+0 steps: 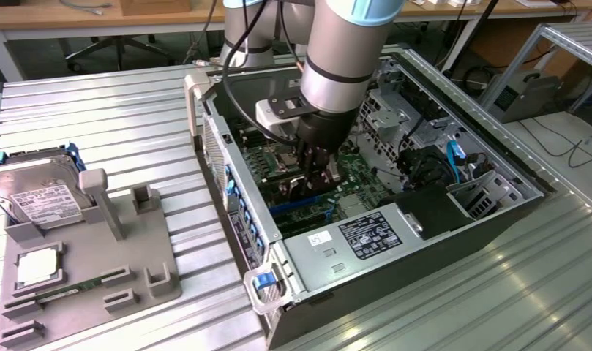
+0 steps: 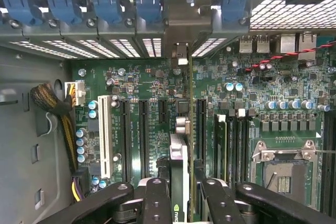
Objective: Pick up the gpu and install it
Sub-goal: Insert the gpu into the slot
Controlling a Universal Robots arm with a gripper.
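Note:
The gpu (image 2: 180, 156) stands edge-on between my fingers (image 2: 157, 198), a thin dark card with a green logo near the grip. Its silver bracket end (image 2: 178, 51) reaches toward the case's rear slot openings. My gripper (image 2: 184, 195) is opening around the gpu directly over the black expansion slots (image 2: 143, 129) of the green motherboard. In the exterior view the gripper (image 1: 315, 170) is lowered deep inside the open computer case (image 1: 227, 168), with the gpu (image 1: 306, 189) just below it, close to the board.
The power supply (image 1: 369, 234) fills the case's near end, and blue cables (image 1: 456, 157) run toward the exterior view's right. A grey fixture (image 1: 129, 256) at the exterior view's left carries a hard drive (image 1: 37, 197), a processor (image 1: 37, 267) and a memory stick (image 1: 71, 289). The CPU socket (image 2: 283, 169) lies beside the slots.

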